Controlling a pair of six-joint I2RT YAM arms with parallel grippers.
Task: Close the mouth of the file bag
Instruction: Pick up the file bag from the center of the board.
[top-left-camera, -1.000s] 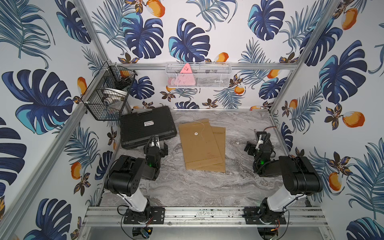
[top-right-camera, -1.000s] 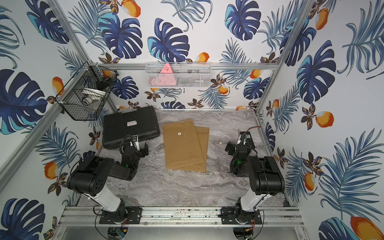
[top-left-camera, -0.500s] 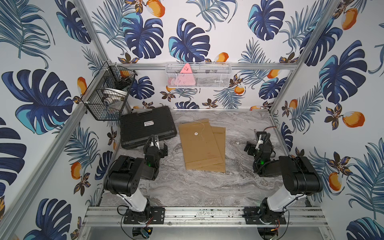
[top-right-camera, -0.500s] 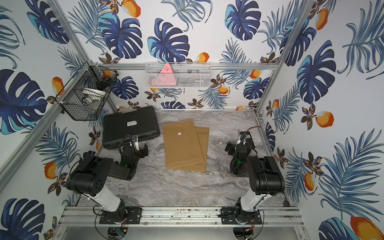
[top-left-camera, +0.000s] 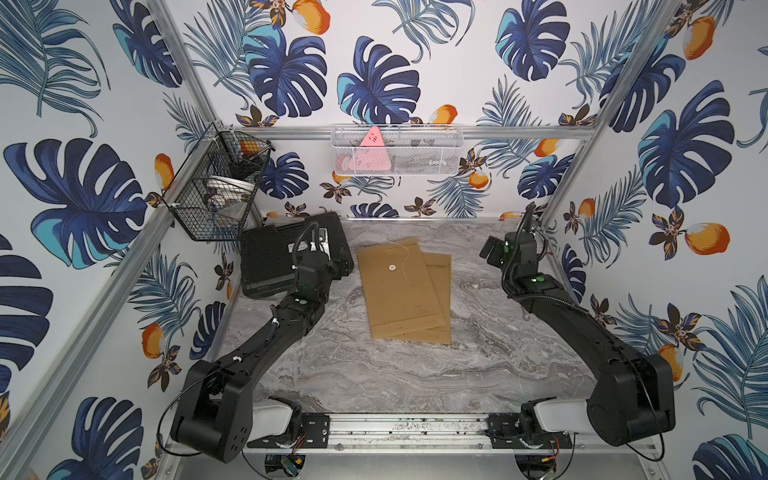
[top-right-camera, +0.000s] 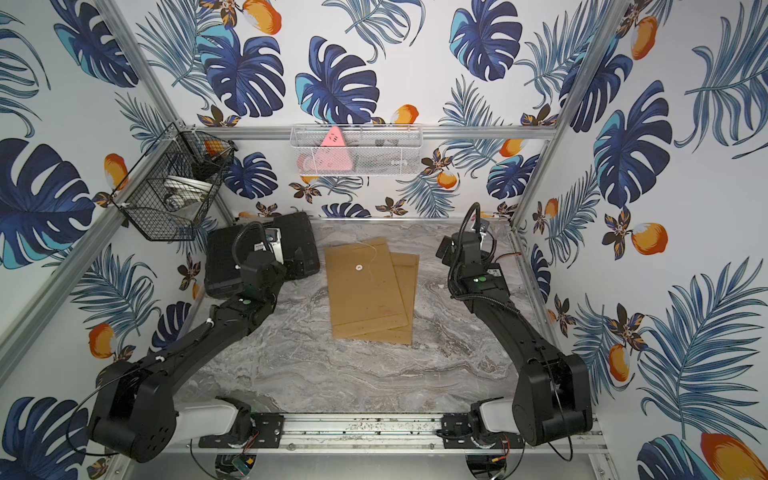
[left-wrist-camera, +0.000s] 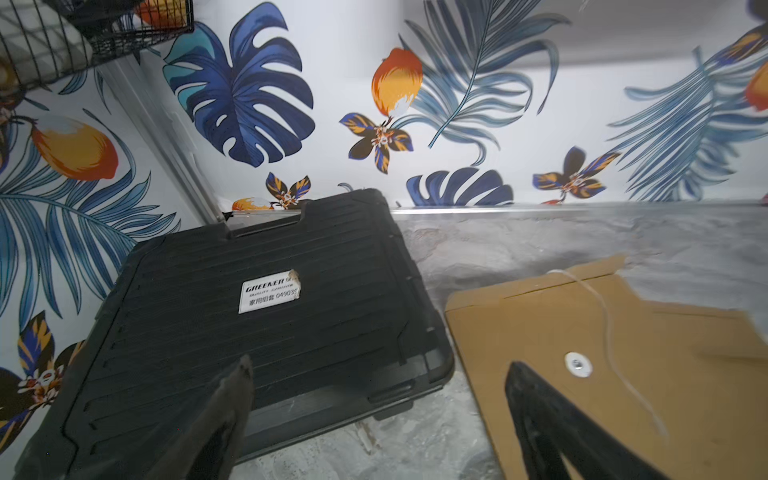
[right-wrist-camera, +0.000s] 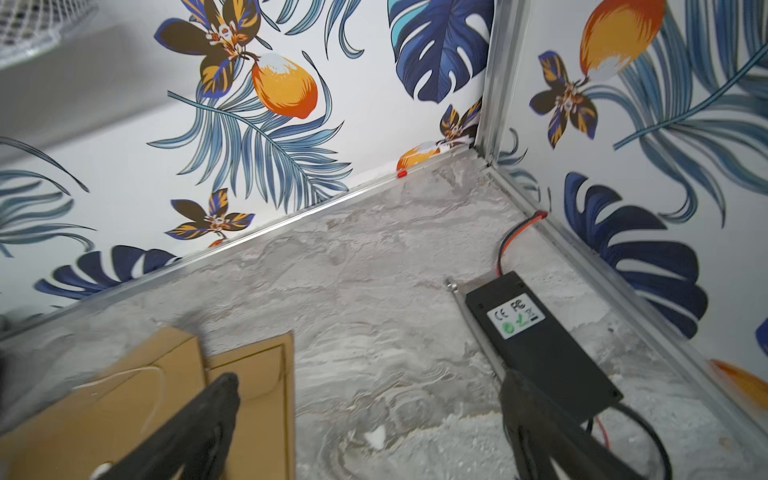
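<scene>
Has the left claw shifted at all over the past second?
Yes. The left gripper has reached toward the back wall, from the black tool case's near edge to over the case.

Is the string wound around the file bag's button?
No: the string lies loose across the file bag, passing beside the button without circling it.

A black tool case (top-left-camera: 266, 266) and a power adapter (right-wrist-camera: 540, 345) lie on the marble tabletop (top-left-camera: 374, 374); a black wire basket (top-left-camera: 216, 195) and a white mesh basket (top-left-camera: 424, 158) hang above
</scene>
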